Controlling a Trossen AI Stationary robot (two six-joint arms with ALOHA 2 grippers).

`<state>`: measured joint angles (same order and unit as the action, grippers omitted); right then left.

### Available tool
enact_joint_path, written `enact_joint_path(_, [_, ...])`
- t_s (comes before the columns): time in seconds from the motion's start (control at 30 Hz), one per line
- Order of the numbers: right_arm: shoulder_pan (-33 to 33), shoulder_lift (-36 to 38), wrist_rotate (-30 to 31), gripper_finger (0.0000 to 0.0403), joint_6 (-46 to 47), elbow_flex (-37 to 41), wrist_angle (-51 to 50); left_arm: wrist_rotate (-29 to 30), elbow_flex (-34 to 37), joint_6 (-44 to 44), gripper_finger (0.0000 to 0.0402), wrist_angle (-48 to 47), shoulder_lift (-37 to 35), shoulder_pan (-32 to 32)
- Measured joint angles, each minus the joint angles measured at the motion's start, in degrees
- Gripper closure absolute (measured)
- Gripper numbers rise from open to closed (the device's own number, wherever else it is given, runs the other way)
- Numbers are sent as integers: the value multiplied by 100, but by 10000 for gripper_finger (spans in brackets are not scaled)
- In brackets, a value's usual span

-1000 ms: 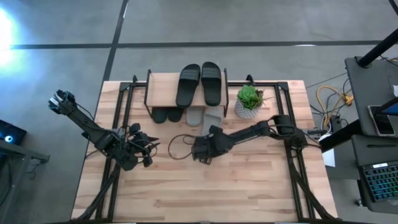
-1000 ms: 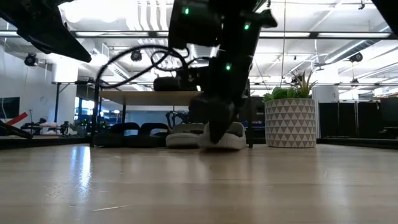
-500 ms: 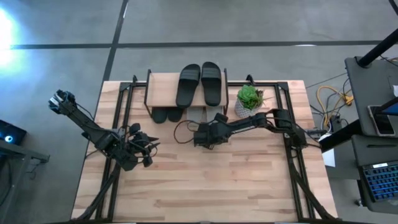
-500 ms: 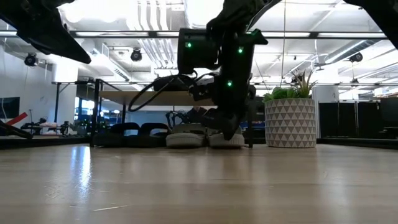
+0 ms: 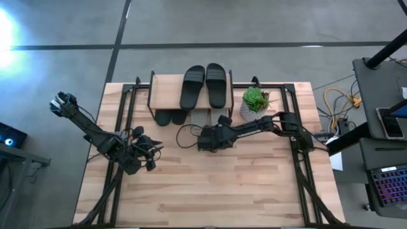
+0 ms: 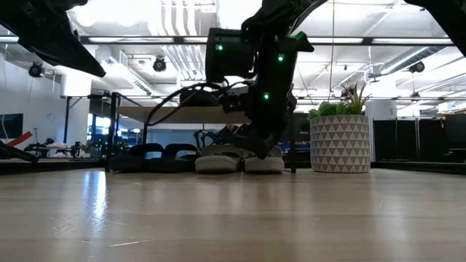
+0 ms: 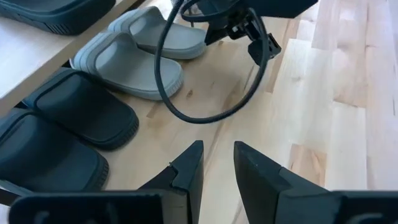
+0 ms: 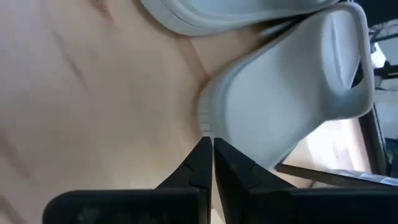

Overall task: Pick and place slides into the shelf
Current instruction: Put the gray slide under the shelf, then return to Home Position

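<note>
Since approx. a second ago the right gripper has been carried from mid-desk toward the shelf, and the right-hand light grey slide has been pushed in with it; both grey slides are now seen side by side at the shelf's lower tier, the outer one tilted in the right wrist view, w/ the gripper's tip at its heel edge. The right jaws are pressed together, nothing pinched between them.

One black pair is laid on the shelf's top plank, toes toward the far side. A second black pair is lodged on the lower level, beside the grey pair. The slides are of smooth moulded foam, rounded at toe and heel, each w/ one wide strap. The shelf is made of a pale wooden plank on a thin black metal frame.

A potted plant in a white patterned pot is set just right of the shelf. The desk is of light planked wood.

The left gripper is held over the desk's left part, well apart from the shelf, jaws slightly spread and empty.
</note>
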<state>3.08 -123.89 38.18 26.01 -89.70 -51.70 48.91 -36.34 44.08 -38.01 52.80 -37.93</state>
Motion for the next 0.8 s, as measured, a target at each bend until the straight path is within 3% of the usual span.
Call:
enact_joint_path(0.23, [42, 19, -367, 394, 291, -7, -16, -193, -3, 1, 326, 1, -7, -1])
enact_joint_path(0.4, [722, 229, -357, 394, 900, -310, -41, -227, -56, 12, 326, 21, -7, -2])
enact_joint_path(0.57, [1633, 483, -353, 394, 1292, -1343, -686, -255, -273, 21, 326, 44, -7, -2])
enact_joint_path(0.73, [2331, 514, -364, 394, 2891, -2882, -1548, -239, -643, 197, 326, 125, -21, -2])
enact_joint_path(0.8, [2560, 537, -350, 394, 2711, -3442, -1581, -207, -773, 192, 326, 475, -40, -2])
